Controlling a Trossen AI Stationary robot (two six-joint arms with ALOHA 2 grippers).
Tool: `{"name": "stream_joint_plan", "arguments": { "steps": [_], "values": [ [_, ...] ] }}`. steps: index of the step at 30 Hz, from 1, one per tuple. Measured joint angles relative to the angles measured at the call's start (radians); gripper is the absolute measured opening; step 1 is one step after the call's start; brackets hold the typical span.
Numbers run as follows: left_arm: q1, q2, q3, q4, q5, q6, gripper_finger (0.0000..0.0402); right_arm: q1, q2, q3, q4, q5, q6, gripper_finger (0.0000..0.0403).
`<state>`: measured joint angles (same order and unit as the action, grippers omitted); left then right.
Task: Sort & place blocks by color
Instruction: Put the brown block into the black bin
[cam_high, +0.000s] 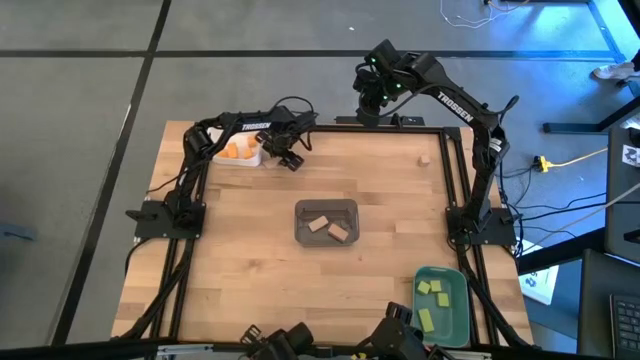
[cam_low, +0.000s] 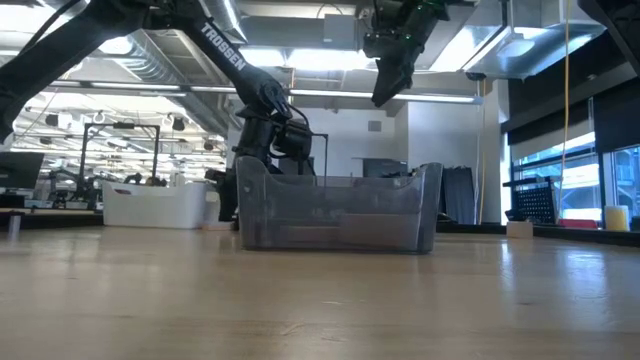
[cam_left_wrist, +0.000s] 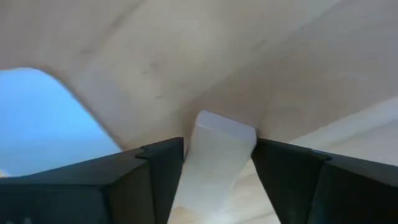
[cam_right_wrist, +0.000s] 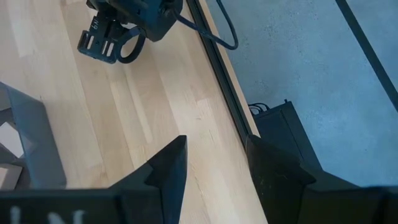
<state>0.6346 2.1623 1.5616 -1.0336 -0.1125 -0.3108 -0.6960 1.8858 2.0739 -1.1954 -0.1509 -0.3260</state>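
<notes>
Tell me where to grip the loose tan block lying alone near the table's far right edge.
Grip the tan block across two opposite side faces, coming straight down: it lies flat on bare table, nothing beside it. The open right gripper is nearest; the left gripper holds a pale block.

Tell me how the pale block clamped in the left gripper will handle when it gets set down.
The pale block looks rigid with flat faces, so it probably won't roll. The left gripper pinches its flat sides, likely a steady hold. It looks like light wood and may slide easily on the smooth table.
</notes>
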Motion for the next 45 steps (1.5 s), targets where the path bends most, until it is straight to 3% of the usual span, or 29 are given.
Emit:
{"name": "stream_joint_plan", "arguments": {
  "steps": [10, 21, 27, 30, 35, 41, 45],
  "values": [
    [-0.008, 0.000, 0.001, -0.009, 0.030, 0.000, 0.0104, 0.000, 0.000, 0.000, 0.000, 0.000, -0.007, 0.0166],
    [-0.027, 0.012, 0.093, -0.046, 0.039, 0.093, 0.0104, 0.000, -0.043, 0.017, -0.053, -0.004, -0.050, 0.0166],
    [-0.061, 0.010, 0.224, -0.121, 0.036, 0.190, 0.0104, 0.002, -0.117, 0.018, -0.128, 0.000, -0.045, 0.0166],
    [-0.092, 0.009, 0.306, -0.194, 0.089, 0.239, 0.0104, 0.002, -0.147, 0.018, -0.161, 0.002, -0.045, 0.0166],
    [-0.157, 0.007, 0.451, -0.274, 0.106, 0.303, 0.0104, 0.002, -0.171, 0.019, -0.238, 0.073, -0.051, 0.0166],
    [-0.256, 0.004, 0.584, -0.287, 0.272, 0.371, 0.0104, 0.001, -0.175, 0.019, -0.339, 0.094, -0.042, 0.0166],
    [-0.321, 0.002, 0.599, -0.269, 0.397, 0.382, 0.0104, 0.001, -0.177, 0.018, -0.377, 0.141, 0.003, 0.0166]
  ]
}}
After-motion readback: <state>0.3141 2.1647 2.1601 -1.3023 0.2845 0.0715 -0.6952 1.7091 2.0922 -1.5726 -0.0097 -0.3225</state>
